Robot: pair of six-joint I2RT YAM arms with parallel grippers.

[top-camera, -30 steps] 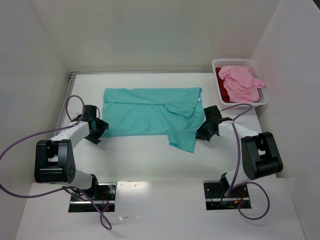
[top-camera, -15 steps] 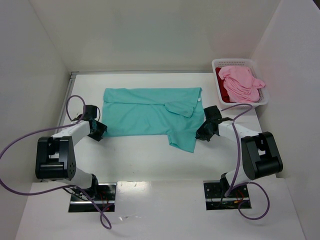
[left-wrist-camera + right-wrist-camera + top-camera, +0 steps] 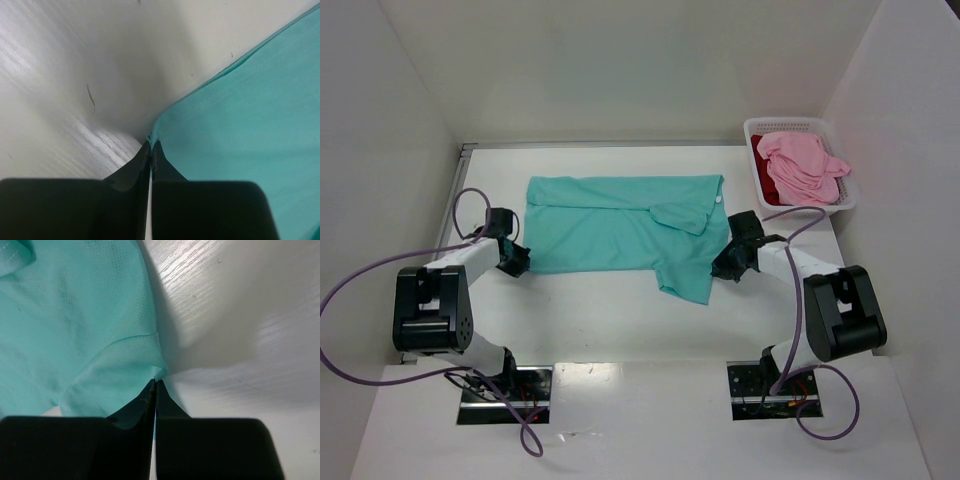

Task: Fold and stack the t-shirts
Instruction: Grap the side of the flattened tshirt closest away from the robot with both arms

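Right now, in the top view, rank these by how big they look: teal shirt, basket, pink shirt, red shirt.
1. teal shirt
2. basket
3. pink shirt
4. red shirt, mostly hidden under the pink one, so its true size is unclear

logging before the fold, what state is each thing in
teal t-shirt: spread out, one sleeve folded over
pink t-shirt: crumpled, on top in the basket
dark red t-shirt: in the basket, mostly under the pink one
basket: upright, holding two shirts
left gripper: shut on the teal t-shirt's corner
right gripper: shut on the teal t-shirt's edge
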